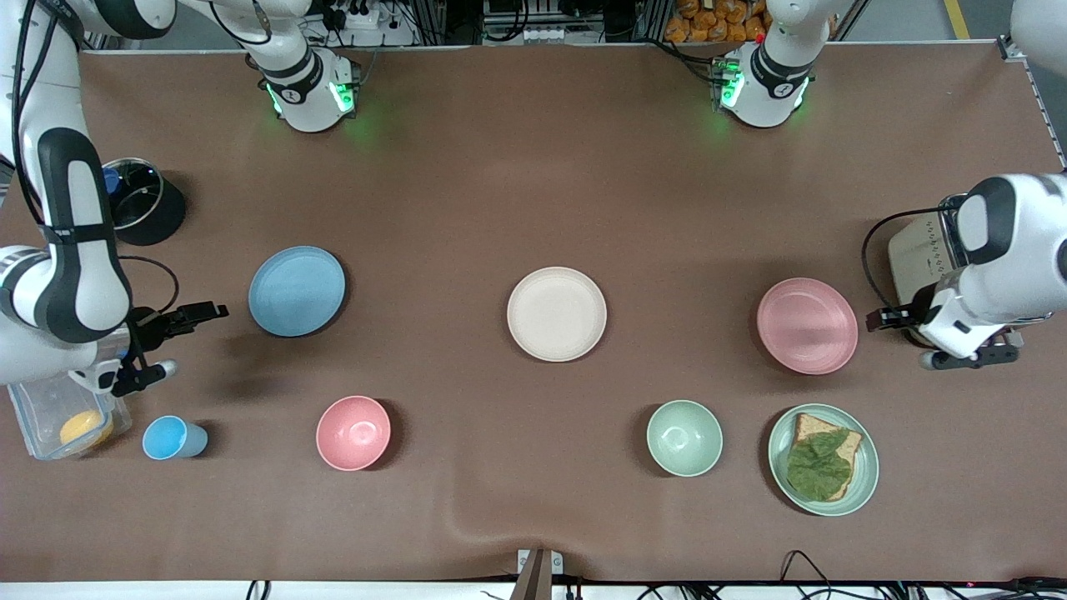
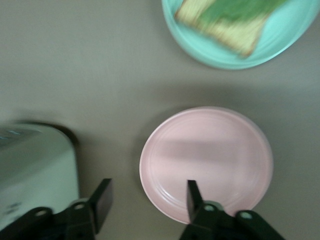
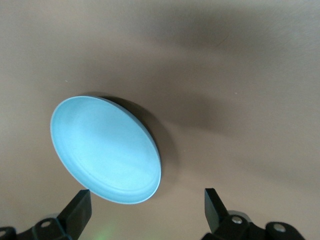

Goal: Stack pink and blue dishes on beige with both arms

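The cream-beige plate (image 1: 556,313) lies bare at the table's middle. The light blue plate (image 1: 297,291) sits toward the right arm's end, and my right gripper (image 1: 179,342) hovers open just outside its rim. In the right wrist view the blue plate (image 3: 105,150) lies just past the open right gripper (image 3: 146,197), with nothing between the fingers. The pale pink plate (image 1: 806,325) sits toward the left arm's end, with my left gripper (image 1: 904,337) open beside it. In the left wrist view one finger of the open left gripper (image 2: 147,192) overlaps the pink plate's (image 2: 206,164) rim.
A pink bowl (image 1: 353,432), blue cup (image 1: 171,438), green bowl (image 1: 684,437) and green plate with bread and a leaf (image 1: 824,459) line the side nearer the front camera. A toaster (image 1: 921,258) stands by the left gripper. A clear container (image 1: 50,417) and a lidded black pot (image 1: 142,204) flank the right arm.
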Tool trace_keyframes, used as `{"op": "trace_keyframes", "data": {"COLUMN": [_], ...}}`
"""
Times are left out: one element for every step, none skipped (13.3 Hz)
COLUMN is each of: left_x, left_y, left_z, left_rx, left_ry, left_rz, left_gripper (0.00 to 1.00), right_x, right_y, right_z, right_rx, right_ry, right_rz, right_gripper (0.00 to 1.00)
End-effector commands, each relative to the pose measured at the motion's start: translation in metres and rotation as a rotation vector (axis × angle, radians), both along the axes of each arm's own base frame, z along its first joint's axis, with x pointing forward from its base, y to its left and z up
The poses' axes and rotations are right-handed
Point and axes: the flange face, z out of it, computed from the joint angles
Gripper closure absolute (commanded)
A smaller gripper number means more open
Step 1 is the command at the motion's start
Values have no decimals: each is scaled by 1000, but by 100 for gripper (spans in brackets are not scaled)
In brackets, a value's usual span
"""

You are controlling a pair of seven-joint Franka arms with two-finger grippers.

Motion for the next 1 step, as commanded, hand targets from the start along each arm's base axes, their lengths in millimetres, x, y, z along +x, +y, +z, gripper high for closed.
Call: {"op": "trace_keyframes", "data": {"left_x": [6], "left_y": [-38], "left_z": [117], "left_rx": [59], "left_ry": [-31], "left_rz": [-47], "left_gripper": [0], "right_x": [12], "right_y": [20], "right_z": [43], "right_rx": [-95], "right_ry": [23], "right_rz": [13], "right_gripper": [0]}}
